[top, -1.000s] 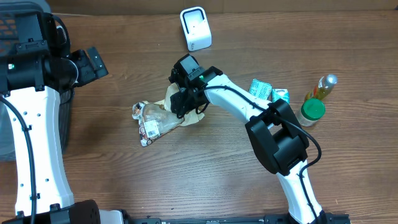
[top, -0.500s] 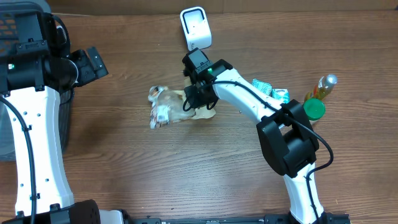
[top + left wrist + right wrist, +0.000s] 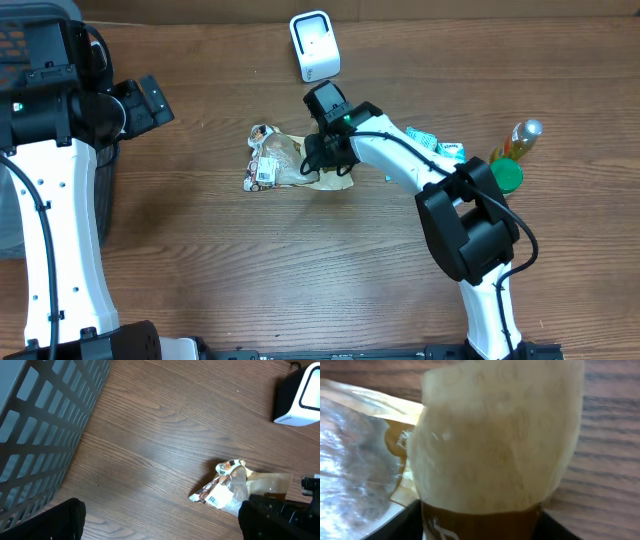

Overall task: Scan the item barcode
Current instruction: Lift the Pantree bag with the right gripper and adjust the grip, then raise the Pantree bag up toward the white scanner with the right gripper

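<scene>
The item is a crinkled clear-and-tan snack bag [image 3: 278, 158] lying mid-table, with a white barcode label [image 3: 263, 172] at its left end facing up. My right gripper [image 3: 322, 165] is closing on the bag's tan right end. In the right wrist view that bag [image 3: 495, 450] fills the space between the black fingers [image 3: 395, 525]. The white scanner [image 3: 314, 45] stands at the back, a short way beyond the gripper. My left gripper [image 3: 150, 100] hovers open at the far left, holding nothing. Its wrist view shows the bag [image 3: 227, 485], the label [image 3: 218, 499] and the scanner [image 3: 300, 397].
A green-capped jar [image 3: 503, 177], a yellow bottle [image 3: 522, 138] and teal packets [image 3: 430, 147] sit at the right, behind the right arm. A dark grey slatted basket [image 3: 40, 425] lies under the left arm at the table's left edge.
The right gripper has moved the bag up and to the right, closer to the scanner. The bag has turned, but its label still lies at the lower left.
</scene>
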Controlling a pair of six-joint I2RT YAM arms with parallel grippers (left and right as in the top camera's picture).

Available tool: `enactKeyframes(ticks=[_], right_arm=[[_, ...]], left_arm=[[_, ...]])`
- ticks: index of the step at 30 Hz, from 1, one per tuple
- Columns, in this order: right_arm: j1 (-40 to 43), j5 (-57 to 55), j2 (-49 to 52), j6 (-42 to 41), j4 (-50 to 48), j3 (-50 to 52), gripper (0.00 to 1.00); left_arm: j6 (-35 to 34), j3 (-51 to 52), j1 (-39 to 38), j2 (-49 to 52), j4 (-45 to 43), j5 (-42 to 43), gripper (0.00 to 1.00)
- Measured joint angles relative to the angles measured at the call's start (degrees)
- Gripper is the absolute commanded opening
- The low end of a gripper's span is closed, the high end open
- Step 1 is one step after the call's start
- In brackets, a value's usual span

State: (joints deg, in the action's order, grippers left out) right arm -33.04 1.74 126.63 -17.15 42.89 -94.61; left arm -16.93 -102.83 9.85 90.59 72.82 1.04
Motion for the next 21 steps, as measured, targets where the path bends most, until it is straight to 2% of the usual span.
enactKeyframes(ticks=[1, 6, 10, 13, 15, 21], right_arm=[[0.0, 0.39, -0.15, -0.2, -0.81, 0.66, 0.41], [0.0, 1.66, -0.33, -0.92, -2.34, 1.62, 0.28], [0.02, 2.08, -0.44, -0.83, -2.27, 1.62, 0.12], [0.11, 2.14, -0.7, -0.83, -2.01, 1.62, 0.09], [0.37, 2.56, -1.07, -0.81, -1.46, 1.62, 0.04], [3.65, 9.57, -5.7, -0.81, -0.17, 2.05, 0.04]], left_arm=[[0.0, 0.0, 0.0, 0.0, 0.0, 0.0, 1.0], [0.0, 0.0, 0.0, 0.0, 0.0, 0.0, 0.99], [0.0, 0.0, 0.0, 0.0, 0.0, 0.0, 1.0], [0.0, 0.0, 0.0, 0.0, 0.0, 0.0, 0.99], [0.0, 0.0, 0.0, 0.0, 0.0, 0.0, 0.99], [0.0, 0.0, 0.0, 0.0, 0.0, 0.0, 1.0]])
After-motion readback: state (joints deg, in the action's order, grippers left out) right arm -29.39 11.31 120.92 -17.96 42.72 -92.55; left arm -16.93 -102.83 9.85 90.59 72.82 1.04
